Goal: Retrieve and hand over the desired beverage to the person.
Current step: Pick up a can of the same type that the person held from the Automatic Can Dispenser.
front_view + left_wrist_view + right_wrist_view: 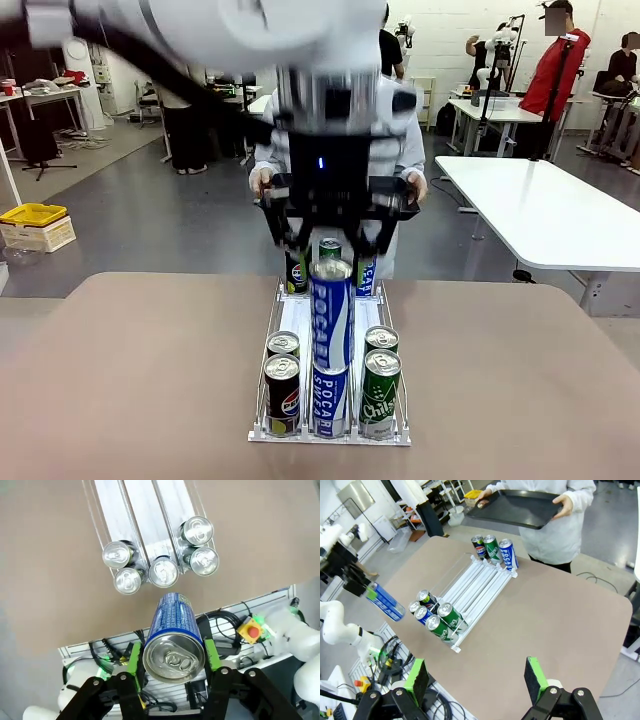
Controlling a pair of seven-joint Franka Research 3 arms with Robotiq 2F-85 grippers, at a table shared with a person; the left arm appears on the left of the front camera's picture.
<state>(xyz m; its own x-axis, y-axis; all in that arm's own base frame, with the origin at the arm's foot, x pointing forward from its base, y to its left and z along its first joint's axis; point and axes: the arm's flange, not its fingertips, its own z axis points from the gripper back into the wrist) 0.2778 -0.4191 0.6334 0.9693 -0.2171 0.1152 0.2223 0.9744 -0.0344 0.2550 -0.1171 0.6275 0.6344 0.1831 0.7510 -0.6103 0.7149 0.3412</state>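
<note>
My left gripper [331, 262] is shut on a tall blue Pocari Sweat can [331, 315], held in the air over the near end of the clear can rack [298, 318]. In the left wrist view, the green pads [134, 661] clamp the can [173, 652] just below its top, tab end toward the camera. The rack holds Pepsi, Pocari and green cans at both ends [436, 616]. The person [405, 140] in a white coat stands at the far side of the table with a black tray [520, 502]. My right gripper [476, 680] is open, high above the table's near corner.
The brown table [130, 370] has bare room on both sides of the rack. A white table [540, 200] stands at the back right and a yellow bin [32, 214] on the floor at the left. Cables and a red stop button [252, 631] lie below the table's near edge.
</note>
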